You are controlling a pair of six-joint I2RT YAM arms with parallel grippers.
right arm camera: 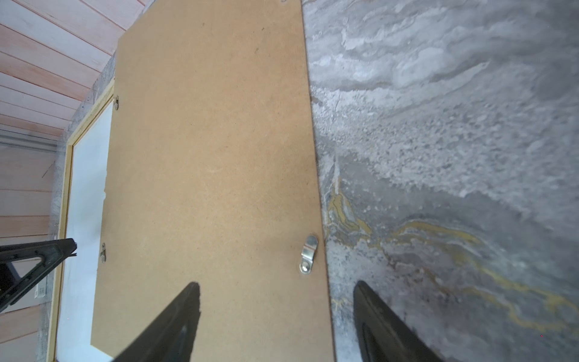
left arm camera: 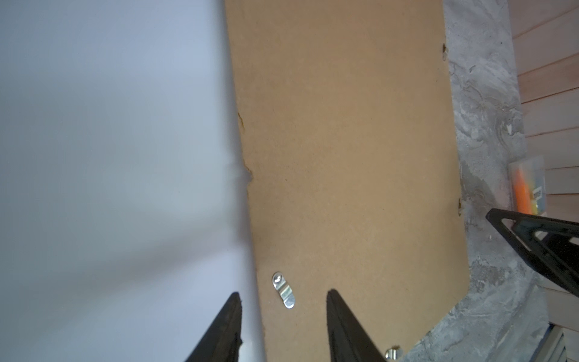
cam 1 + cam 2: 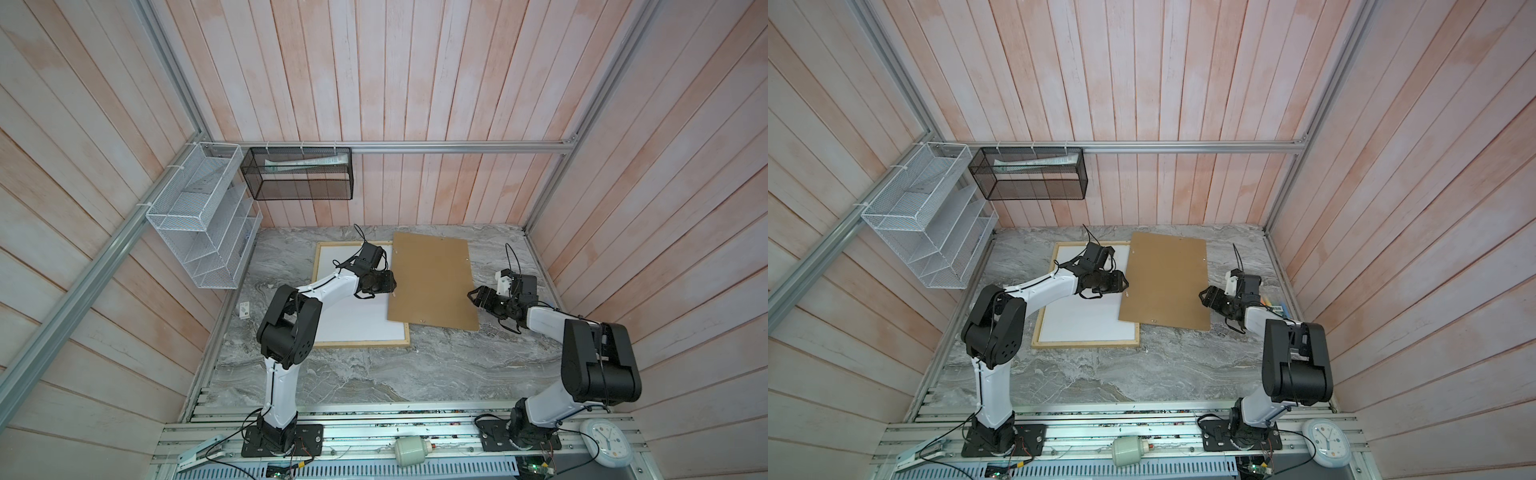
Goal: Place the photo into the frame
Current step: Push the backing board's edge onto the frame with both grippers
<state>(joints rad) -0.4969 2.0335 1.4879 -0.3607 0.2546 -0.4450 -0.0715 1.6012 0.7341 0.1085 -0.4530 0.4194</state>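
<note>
No writing is legible. A small white tag (image 3: 244, 309) on the bench (image 3: 374, 374) and a folded printed sheet (image 3: 299, 164) in the black mesh basket (image 3: 299, 174) both carry print too small to read. The round clock (image 3: 606, 444) on the front rail shows only its dial. The frame (image 3: 361, 343) lies flat on the left half of the bench, and a plain white sheet (image 3: 357, 316) fills the space inside its rails. The brown backing board (image 3: 432, 282) lies askew, its left edge over the frame's right rail and the rest on the bench. Only the wrist views resolve the metal clips (image 2: 283, 290) on the board. The left wrist view also shows an orange-and-clear packet (image 2: 526, 188) by the wall, which appears in a top view (image 3: 1273, 307) only as a small coloured object. The left hand (image 3: 391, 286) reaches across the frame to the board's left edge. Its jaws stand apart, straddling that edge and gripping nothing. The right hand (image 3: 473, 297) points at the board's right edge with its jaws wide apart, one finger (image 1: 175, 319) over the board and one over bare bench.
</note>
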